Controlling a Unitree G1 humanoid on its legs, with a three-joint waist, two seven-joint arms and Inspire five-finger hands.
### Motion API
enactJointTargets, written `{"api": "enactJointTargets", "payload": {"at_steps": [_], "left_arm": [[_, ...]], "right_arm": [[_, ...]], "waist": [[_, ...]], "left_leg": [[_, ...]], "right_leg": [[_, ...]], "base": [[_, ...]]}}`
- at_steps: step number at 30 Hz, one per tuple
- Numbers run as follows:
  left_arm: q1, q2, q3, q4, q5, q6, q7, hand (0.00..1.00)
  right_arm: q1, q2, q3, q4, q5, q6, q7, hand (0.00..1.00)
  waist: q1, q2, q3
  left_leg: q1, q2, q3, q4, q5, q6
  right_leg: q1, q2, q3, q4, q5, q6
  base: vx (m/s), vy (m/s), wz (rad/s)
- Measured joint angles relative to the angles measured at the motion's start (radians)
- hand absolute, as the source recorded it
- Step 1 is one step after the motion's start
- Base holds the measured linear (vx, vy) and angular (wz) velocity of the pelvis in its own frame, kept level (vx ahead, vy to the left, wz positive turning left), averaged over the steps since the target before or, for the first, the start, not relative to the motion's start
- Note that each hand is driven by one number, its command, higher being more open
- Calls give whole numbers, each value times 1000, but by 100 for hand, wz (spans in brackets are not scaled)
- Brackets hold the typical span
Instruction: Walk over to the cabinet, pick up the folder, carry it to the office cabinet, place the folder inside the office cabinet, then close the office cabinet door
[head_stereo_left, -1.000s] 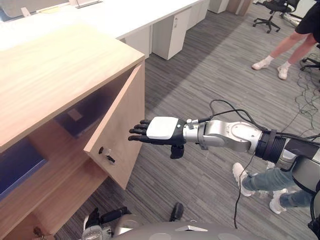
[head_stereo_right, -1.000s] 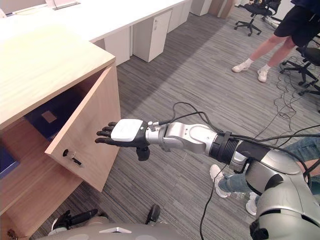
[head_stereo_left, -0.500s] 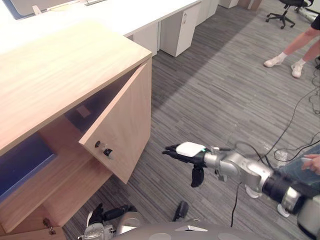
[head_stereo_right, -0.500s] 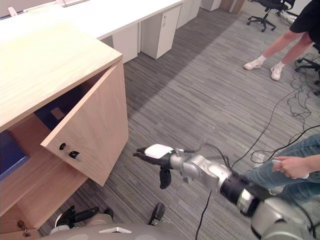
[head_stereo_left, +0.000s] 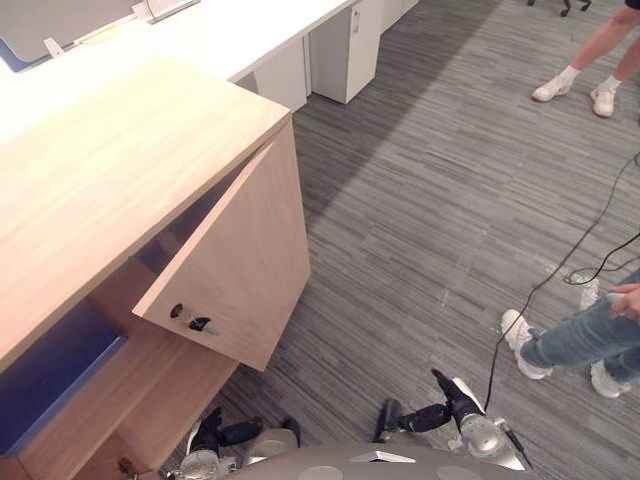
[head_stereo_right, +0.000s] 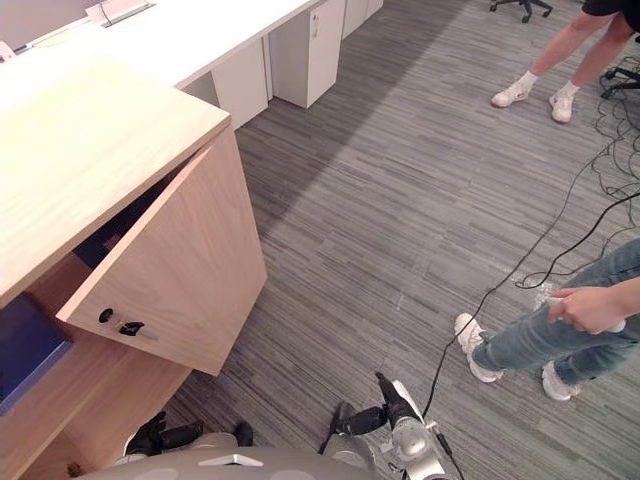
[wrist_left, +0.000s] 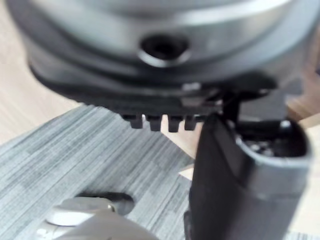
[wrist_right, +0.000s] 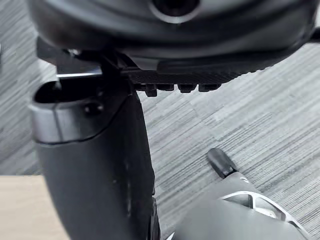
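One office cabinet (head_stereo_left: 120, 170), door (head_stereo_left: 240, 265) ajar, key (head_stereo_left: 196, 323) in it; blue folder (head_stereo_left: 50, 375) inside. Also left hand (head_stereo_left: 225, 434), right hand (head_stereo_left: 452, 400): low over floor (head_stereo_left: 420, 200), fingers relaxed, empty.

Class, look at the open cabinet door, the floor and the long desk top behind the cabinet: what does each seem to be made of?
Cabinet door: light wood-look board, matt, with visible grain; laminate or veneer, I cannot tell which. Floor: grey carpet, likely tiles, with fine stripes and no shine. Desk top: smooth white board without grain, probably laminate.
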Motion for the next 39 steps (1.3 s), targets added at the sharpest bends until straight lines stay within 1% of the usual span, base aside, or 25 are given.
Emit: {"api": "enactJointTargets", "payload": {"at_steps": [1, 2, 3, 4, 5, 6, 8, 10, 12, 14, 17, 22, 24, 28, 29, 30, 31, 32, 33, 34, 35, 36, 37, 38, 39], "left_arm": [[0, 0, -3, 0, 0, 0, -3, 100], [0, 0, -5, 1, 3, 0, -7, 100], [0, 6, -6, -1, 3, -1, -7, 100], [-1, 11, -7, -1, 3, -1, -7, 100], [-3, 20, -6, -3, 3, -1, -6, 100], [-7, 28, 2, -9, 2, -1, -4, 100], [-10, 28, 18, -9, 0, -1, -1, 100], [-10, 6, 71, -4, 0, 3, 6, 100], [-8, -14, 122, 2, 0, 4, 14, 100], [-7, -16, 135, 2, -1, 5, 18, 100], [-4, -26, 174, 3, 0, 7, 17, 100], [-4, -20, 175, -1, 1, 17, 18, 100], [-5, -19, 176, -12, 0, 22, 19, 100], [-5, -37, 209, -46, -8, 23, 29, 100], [-4, -42, 213, -53, -18, 23, 34, 100], [-5, -50, 219, -63, -42, 23, 38, 100], [-4, -55, 222, -69, -45, 23, 41, 100], [-3, -62, 230, -77, -50, 24, 45, 100], [-1, -72, 246, -83, -52, 23, 51, 100], [6, -85, 265, -90, -75, 25, 57, 100], [19, -93, 285, -94, -81, 25, 62, 100], [25, -94, 290, -97, -82, 25, 66, 100], [24, -99, 290, -96, -88, 25, 75, 100], [27, -105, 290, -94, -93, 24, 77, 100], [30, -109, 288, -84, -104, 24, 79, 100]], "right_arm": [[-2, 5, -16, 11, 16, 0, -7, 100], [-9, 19, -33, 34, 32, 0, -12, 100], [-16, 41, -48, 57, 61, 0, -13, 100], [-16, 58, -62, 65, 68, 0, -14, 100], [-17, 84, -84, 83, 87, 0, -10, 100], [-30, 96, -119, 108, 130, 3, -13, 100], [-33, 105, -157, 124, 169, 5, -20, 100], [-32, 112, -201, 134, 195, 7, -29, 100], [-25, 121, -220, 136, 220, 10, -38, 100], [-23, 124, -247, 145, 230, 12, -40, 100], [-23, 141, -291, 171, 231, 21, -53, 100], [-11, 159, -311, 183, 246, 24, -57, 100], [1, 163, -319, 182, 256, 26, -58, 100], [7, 170, -317, 168, 258, 26, -60, 100], [7, 170, -316, 161, 258, 26, -61, 100], [7, 169, -316, 146, 260, 26, -62, 100], [7, 168, -317, 140, 261, 26, -64, 100], [7, 168, -325, 131, 264, 26, -67, 100], [7, 169, -334, 122, 272, 25, -72, 100], [7, 167, -340, 116, 272, 27, -75, 100], [7, 170, -347, 113, 271, 27, -77, 100], [8, 175, -376, 112, 271, 27, -80, 100], [11, 174, -407, 113, 273, 27, -84, 100], [11, 173, -428, 115, 285, 27, -88, 100], [11, 169, -457, 125, 299, 27, -92, 100]], "waist": [[0, -1, -2], [1, -6, -6], [0, -14, -4], [-4, -18, -3], [-11, -37, -2], [-23, -56, 7], [-25, -56, 17], [-21, -58, 21], [-21, -49, 14], [-21, -48, 11], [-19, -60, 9], [-10, -77, -4], [-1, -83, -4], [4, -80, 2], [5, -77, 9], [4, -71, 29], [4, -67, 37], [4, -61, 44], [4, -56, 47], [11, -42, 57], [10, -42, 56], [3, -54, 54], [2, -36, 53], [0, -25, 53], [-4, -13, 50]], "left_leg": [[0, -3, -4, 2, -3, 6], [-3, -12, -12, 2, -3, 12], [-11, -17, -32, 3, 0, 17], [-18, -22, -45, 4, 1, 19], [-25, -32, -68, 9, 3, 21], [-40, -40, -112, 25, 2, 20], [-40, -39, -144, 28, 3, 15], [-37, -32, -171, 16, 4, 4], [-34, -20, -194, 3, 9, -5], [-33, -12, -208, -7, 12, -10], [-14, -1, -228, -23, 16, -17], [-3, -3, -233, -19, 16, -17], [-17, -15, -233, 21, 16, -18], [-66, -23, -256, 111, 10, -27], [-79, -27, -263, 133, 10, -27], [-96, -35, -268, 165, 8, -30], [-103, -37, -267, 175, 8, -30], [-114, -39, -254, 180, 7, -30], [-127, -32, -225, 178, -5, -16], [-142, -1, -147, 175, -15, 11], [-151, 27, -86, 158, -16, 20], [-188, 71, 33, 196, -8, 29], [-218, 95, 105, 257, -11, 36], [-227, 108, 145, 294, -10, 44], [-227, 119, 211, 346, -9, 51]], "right_leg": [[-8, -6, 10, 23, -10, -3], [-27, -9, 75, 58, -20, -6], [-41, -6, 170, 84, -43, -9], [-49, -4, 222, 95, -65, -8], [-52, 4, 306, 108, -110, -8], [-54, 26, 397, 137, -168, 12], [-56, 44, 426, 170, -204, 3], [-58, 42, 389, 209, -236, 7], [-48, 47, 361, 206, -241, 13], [-42, 52, 345, 203, -241, 13], [7, 60, 310, 167, -238, 12], [57, 55, 276, 134, -236, 12], [78, 48, 268, 135, -236, 12], [94, 46, 218, 160, -241, 5], [93, 45, 207, 176, -253, 0], [92, 35, 179, 223, -286, -4], [89, 29, 164, 247, -301, -10], [79, 13, 140, 282, -330, -18], [67, -5, 109, 321, -350, -20], [59, -8, 80, 340, -356, -21], [63, -9, 57, 331, -355, -20], [64, -43, -5, 326, -347, -25], [68, -54, -50, 327, -339, -36], [74, -64, -81, 328, -337, -39], [82, -80, -123, 330, -332, -32]], "base": [[5, 110, 16], [-2, 124, 29], [-3, 120, 37], [11, 75, 55], [15, -48, 79], [17, -63, 81], [-3, -139, 64], [12, -131, 44], [70, -68, 35], [85, -50, 30], [114, -29, 26], [60, 12, 22], [-2, 14, 31], [-73, -7, 50], [-197, -36, 65], [-176, -32, 69], [-227, -17, 77], [-208, 23, 75], [-329, 1, 83], [-260, -37, 87], [-228, 5, 112], [-157, 64, 123], [-114, 96, 119], [-64, 71, 98], [-20, 75, 139]]}}
